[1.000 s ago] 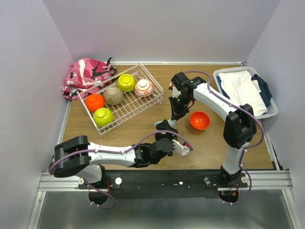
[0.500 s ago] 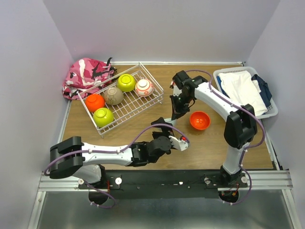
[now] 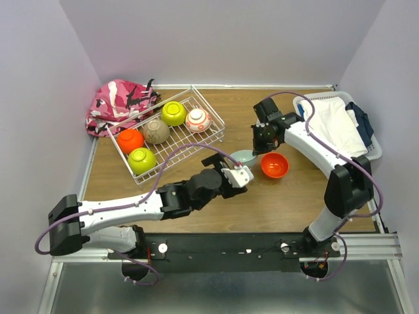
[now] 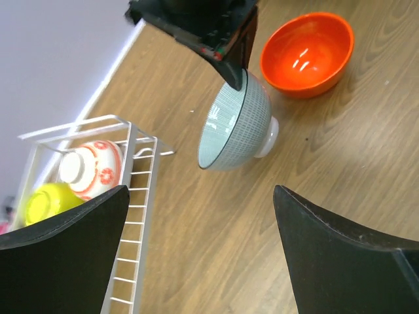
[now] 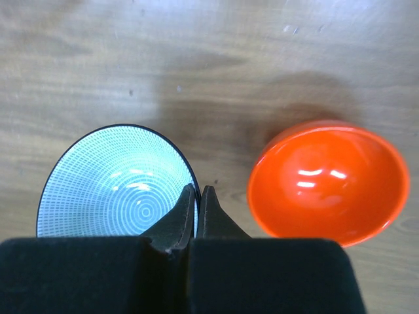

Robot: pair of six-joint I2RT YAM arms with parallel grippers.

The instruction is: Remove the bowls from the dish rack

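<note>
The white wire dish rack at the back left holds an orange bowl, a tan bowl, two lime-green bowls and a white bowl with red pattern. My right gripper is shut on the rim of the pale teal bowl. It holds the bowl tilted, low over the table, beside a second orange bowl. My left gripper is open and empty, just short of the teal bowl.
A pink camouflage bag lies behind the rack at the back left. A white plastic basket of clothes stands at the back right. In the left wrist view the rack's edge is close on the left.
My right gripper has moved right with the teal bowl, to beside the orange bowl on the table. My left arm has risen and turned and its gripper now points at the teal bowl.
</note>
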